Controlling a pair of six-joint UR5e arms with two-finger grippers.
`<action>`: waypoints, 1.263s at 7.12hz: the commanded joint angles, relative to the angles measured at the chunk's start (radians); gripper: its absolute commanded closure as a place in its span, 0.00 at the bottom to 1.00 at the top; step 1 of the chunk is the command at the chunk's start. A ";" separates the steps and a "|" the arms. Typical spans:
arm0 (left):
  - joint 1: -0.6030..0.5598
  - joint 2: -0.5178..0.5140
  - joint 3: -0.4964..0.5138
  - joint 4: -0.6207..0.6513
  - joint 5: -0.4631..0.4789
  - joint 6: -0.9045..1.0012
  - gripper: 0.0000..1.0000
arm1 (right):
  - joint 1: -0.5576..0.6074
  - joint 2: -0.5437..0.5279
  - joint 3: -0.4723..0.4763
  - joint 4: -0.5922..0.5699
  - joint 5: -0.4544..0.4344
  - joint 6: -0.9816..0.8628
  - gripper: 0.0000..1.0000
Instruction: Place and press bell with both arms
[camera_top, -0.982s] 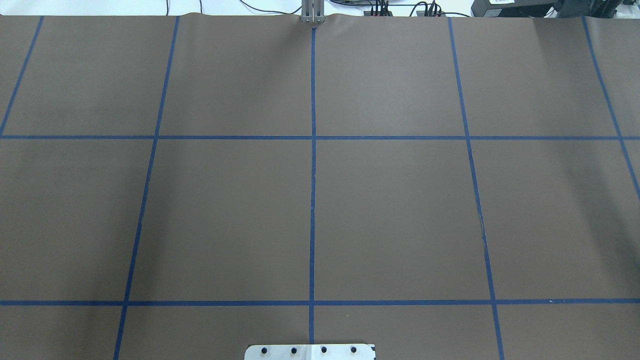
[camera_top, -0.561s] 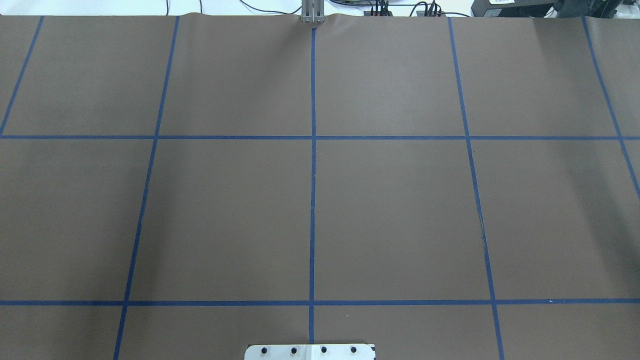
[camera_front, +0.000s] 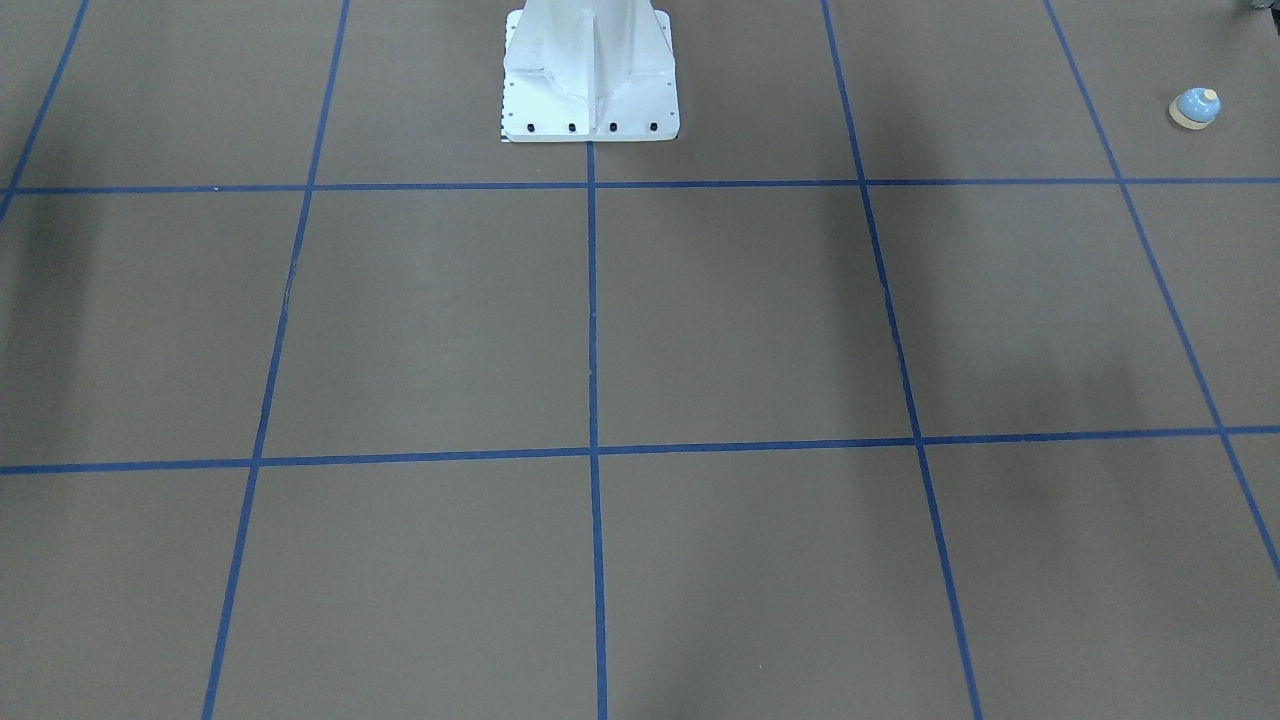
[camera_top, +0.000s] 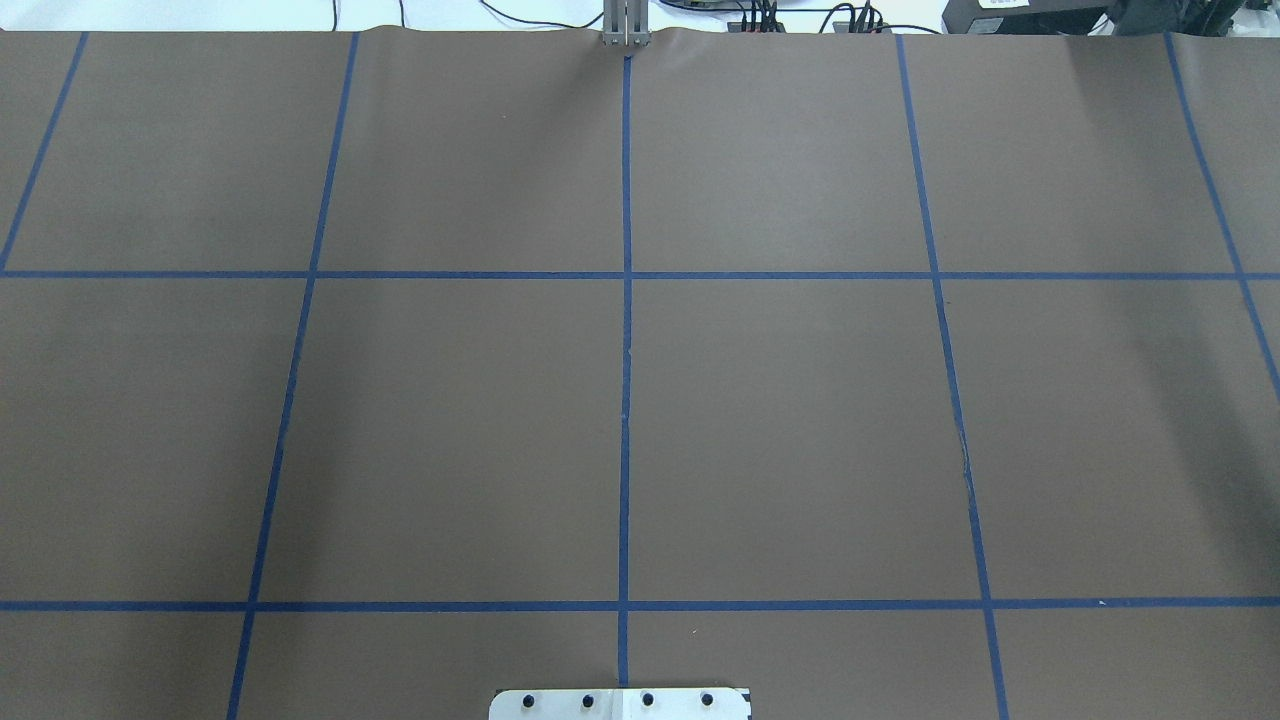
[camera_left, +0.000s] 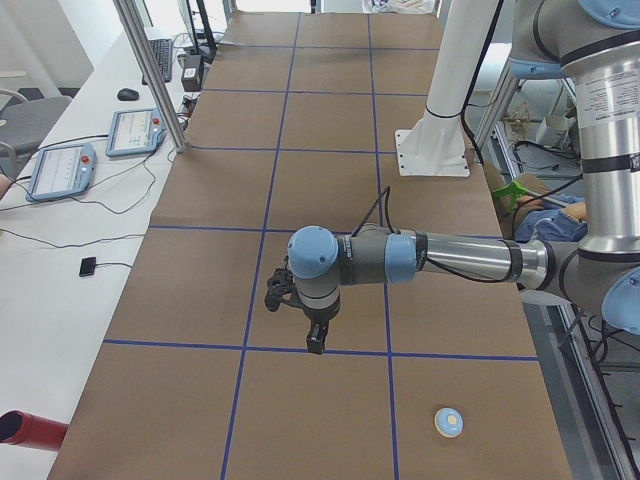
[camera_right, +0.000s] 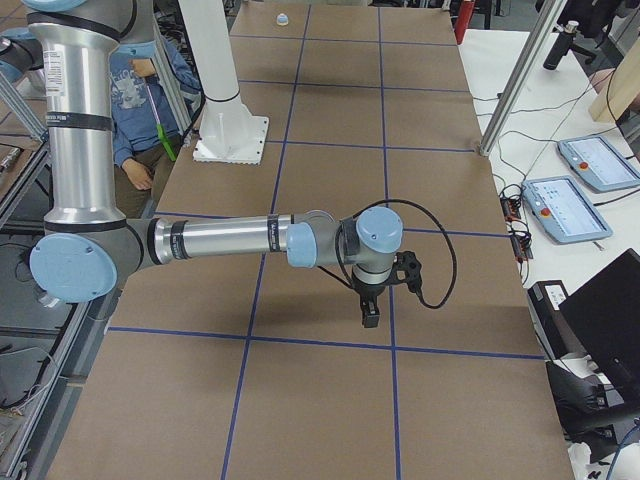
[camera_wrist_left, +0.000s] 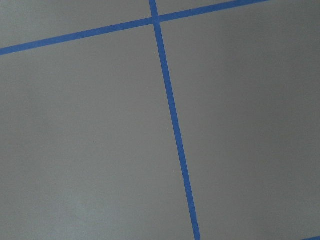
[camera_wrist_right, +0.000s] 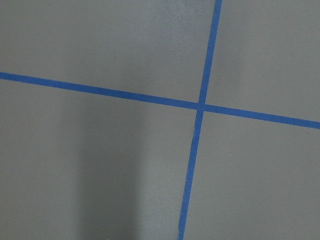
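Note:
The small light-blue bell (camera_front: 1195, 108) with its cream base stands upright on the brown mat near the table's end on my left; it also shows in the exterior left view (camera_left: 448, 422) and far off in the exterior right view (camera_right: 282, 18). My left gripper (camera_left: 315, 342) hangs fingers-down above the mat, well apart from the bell. My right gripper (camera_right: 368, 316) hangs fingers-down above the mat at the other end. I cannot tell whether either is open or shut. Both wrist views show only mat and blue tape lines.
The white bolted pedestal (camera_front: 590, 80) stands at the robot's edge of the table. Teach pendants (camera_left: 140, 130) and cables lie on the white side table beyond an aluminium post (camera_left: 150, 70). A red object (camera_left: 25, 428) lies at that table's near corner. A person (camera_right: 140, 100) sits behind the robot.

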 joint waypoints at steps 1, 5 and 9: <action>-0.001 0.010 -0.002 0.000 -0.042 -0.001 0.00 | 0.000 -0.005 0.001 0.006 0.007 0.002 0.00; 0.003 0.084 0.044 -0.003 -0.031 -0.004 0.01 | 0.000 -0.014 0.012 0.009 0.015 -0.001 0.00; 0.005 0.186 0.202 -0.079 0.018 -0.086 0.00 | -0.002 -0.028 0.004 0.126 0.068 0.005 0.00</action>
